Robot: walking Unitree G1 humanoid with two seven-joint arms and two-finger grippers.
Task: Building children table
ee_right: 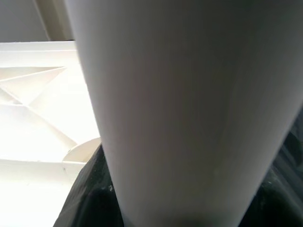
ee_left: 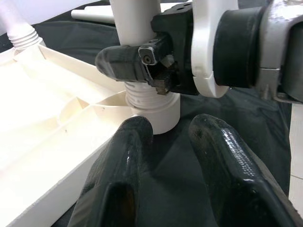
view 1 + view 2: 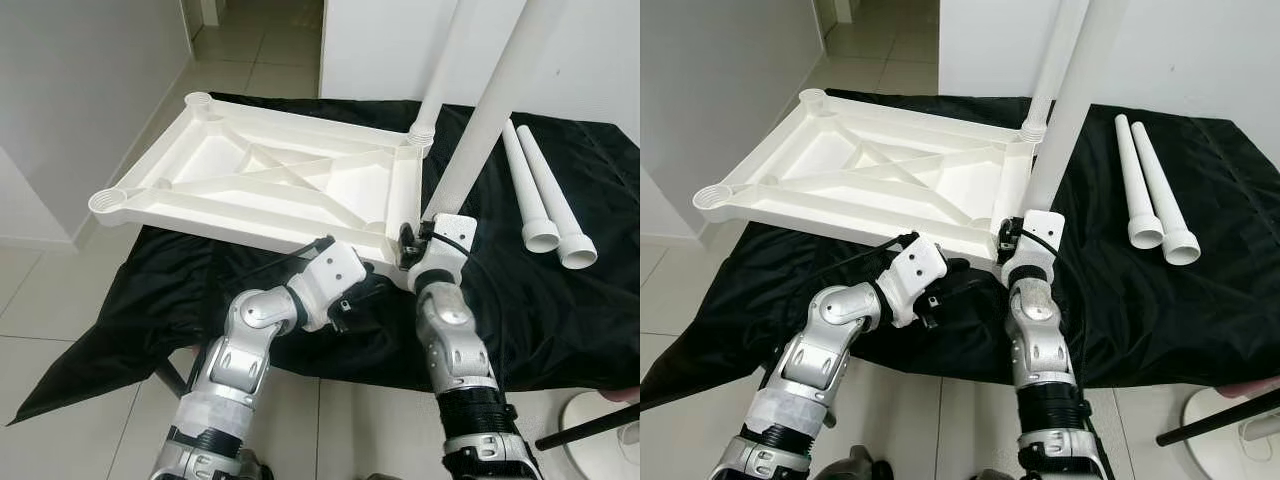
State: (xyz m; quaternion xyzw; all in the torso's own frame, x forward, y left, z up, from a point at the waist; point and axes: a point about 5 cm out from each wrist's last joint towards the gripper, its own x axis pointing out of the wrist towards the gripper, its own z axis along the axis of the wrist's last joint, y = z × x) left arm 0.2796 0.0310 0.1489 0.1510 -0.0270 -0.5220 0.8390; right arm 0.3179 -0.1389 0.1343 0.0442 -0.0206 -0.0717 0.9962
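The white table top [image 3: 260, 175] lies upside down on a black cloth [image 3: 560, 300]. One white leg [image 3: 440, 60] stands in its far right corner socket. A second leg [image 3: 490, 120] stands in the near right corner, its threaded base [image 2: 151, 101] sitting in the socket. My right gripper [image 3: 412, 240] is shut on this leg just above the base, and the leg [image 1: 180, 109] looms close in the right wrist view. My left gripper [image 2: 170, 130] is open with nothing between its fingers, just in front of that corner and low by the table edge [image 3: 370, 285].
Two loose white legs [image 3: 535, 195] [image 3: 562, 205] lie side by side on the cloth at the right. The left corner sockets [image 3: 105, 200] [image 3: 198, 99] are open. A white wall stands at the left, tiled floor around. A black pole [image 3: 590, 428] crosses the bottom right.
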